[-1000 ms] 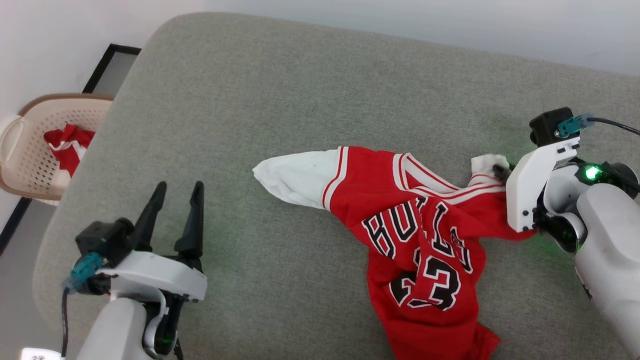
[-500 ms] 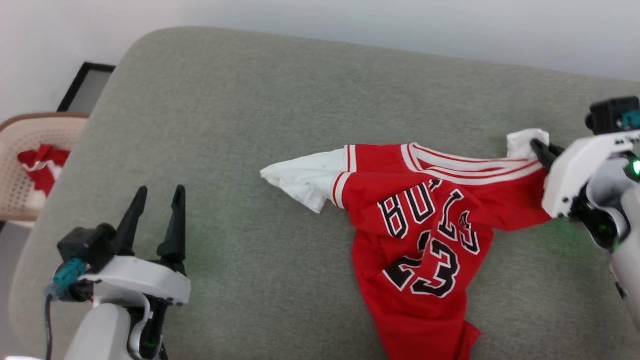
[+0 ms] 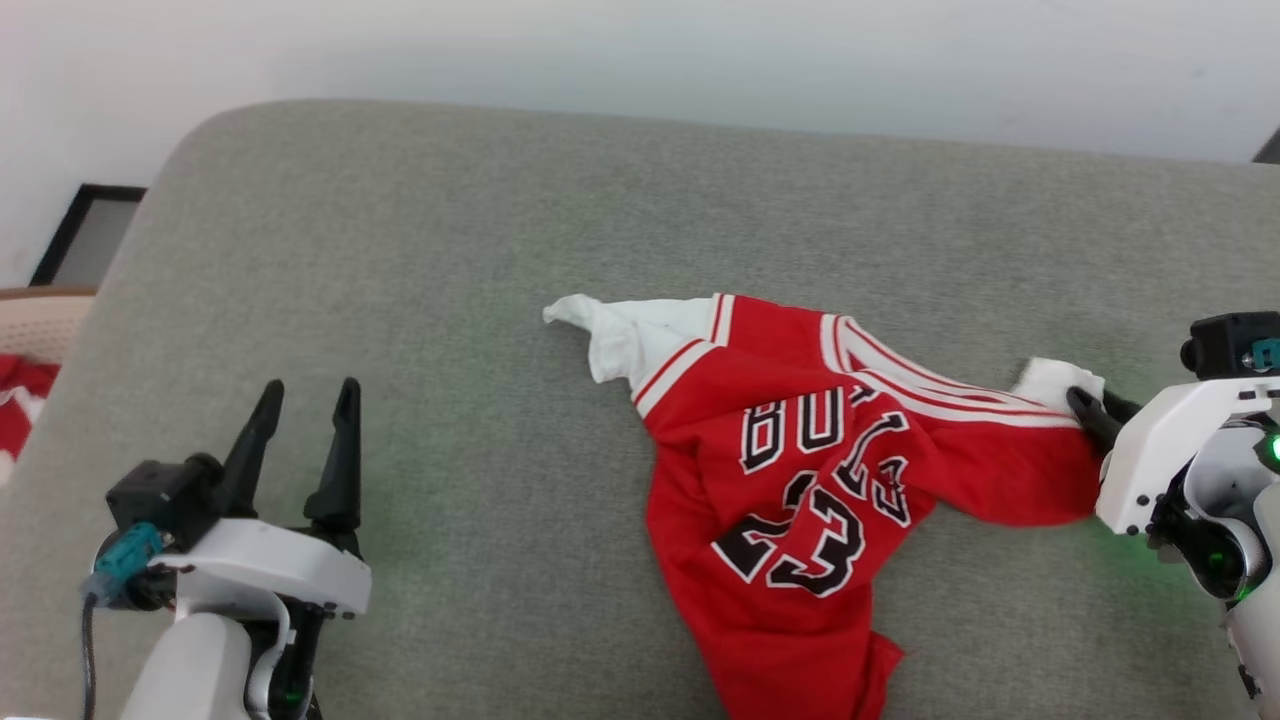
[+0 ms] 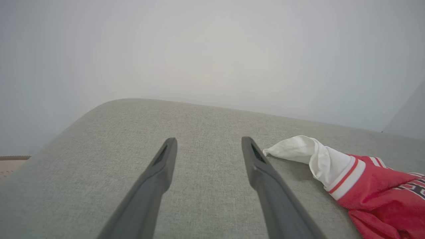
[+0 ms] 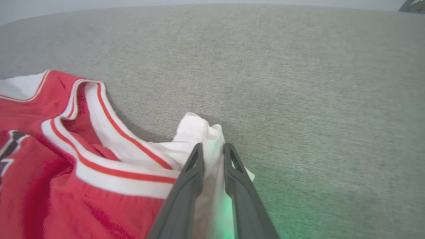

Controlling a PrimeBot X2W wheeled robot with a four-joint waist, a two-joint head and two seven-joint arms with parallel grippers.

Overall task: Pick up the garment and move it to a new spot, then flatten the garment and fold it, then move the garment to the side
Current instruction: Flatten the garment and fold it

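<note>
At 7 o'clock, nearest me, my left gripper [image 3: 310,385] stands open over the grey cushion [image 3: 480,230].
At 3 o'clock my right gripper [image 3: 1088,402] pinches the white sleeve of the garment [image 3: 800,450], which lies crumpled right of centre. At 9 o'clock, a beige basket [image 3: 45,322] holds red cloth [image 3: 15,385].

— Where does the jersey [image 3: 800,470] end?
— Its hem runs off the picture's bottom edge; folds hide part of the lettering [image 3: 820,440].
— The basket [image 3: 40,322]?
— Cut off at left.
</note>
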